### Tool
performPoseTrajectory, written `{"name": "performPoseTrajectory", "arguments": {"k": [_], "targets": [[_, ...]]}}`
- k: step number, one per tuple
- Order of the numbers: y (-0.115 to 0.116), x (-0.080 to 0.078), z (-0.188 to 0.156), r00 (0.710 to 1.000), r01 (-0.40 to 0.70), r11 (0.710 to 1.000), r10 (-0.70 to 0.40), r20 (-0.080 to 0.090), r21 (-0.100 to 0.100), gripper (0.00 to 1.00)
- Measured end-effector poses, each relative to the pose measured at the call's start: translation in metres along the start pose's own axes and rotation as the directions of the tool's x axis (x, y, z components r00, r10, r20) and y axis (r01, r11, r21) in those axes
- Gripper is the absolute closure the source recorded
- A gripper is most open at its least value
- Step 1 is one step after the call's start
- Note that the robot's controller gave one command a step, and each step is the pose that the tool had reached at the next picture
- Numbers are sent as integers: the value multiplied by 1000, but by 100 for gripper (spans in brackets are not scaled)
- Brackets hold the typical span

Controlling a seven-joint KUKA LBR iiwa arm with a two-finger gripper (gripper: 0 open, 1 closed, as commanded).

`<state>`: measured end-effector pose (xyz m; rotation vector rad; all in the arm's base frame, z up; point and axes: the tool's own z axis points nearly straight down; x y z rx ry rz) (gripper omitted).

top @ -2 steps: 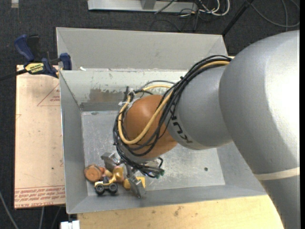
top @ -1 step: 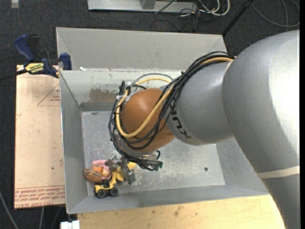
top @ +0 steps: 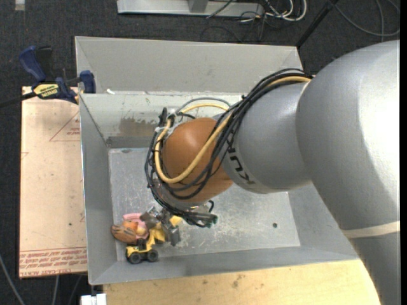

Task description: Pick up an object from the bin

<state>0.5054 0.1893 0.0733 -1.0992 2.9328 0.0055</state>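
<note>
— Can anything be read here?
— Only on the arm [top: 280, 151]. Black letters [top: 238, 162] stand on its silver housing, just beside the orange cover [top: 191, 157]. I make out "KU" and can read no more than those two.
— Which way do they run?
— Turned sideways, down the edge of the housing, close to the cables [top: 224, 127].
— And the heap of small toys [top: 143, 234] at the lower left of the bin [top: 95, 189]?
— Any print on them is too small to tell.
</note>
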Motion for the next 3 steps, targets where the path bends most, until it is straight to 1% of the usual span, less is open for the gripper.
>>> {"name": "performPoseTrajectory", "arguments": {"k": [1,2,3], "targets": [[-6,6,-36,1000,-10,1000,9,-15,-5,100],[15,-21,-98,1000,-29,1000,29,-11,0,100],[41,-45,-147,1000,-22,1000,22,-4,-1,100]]}}
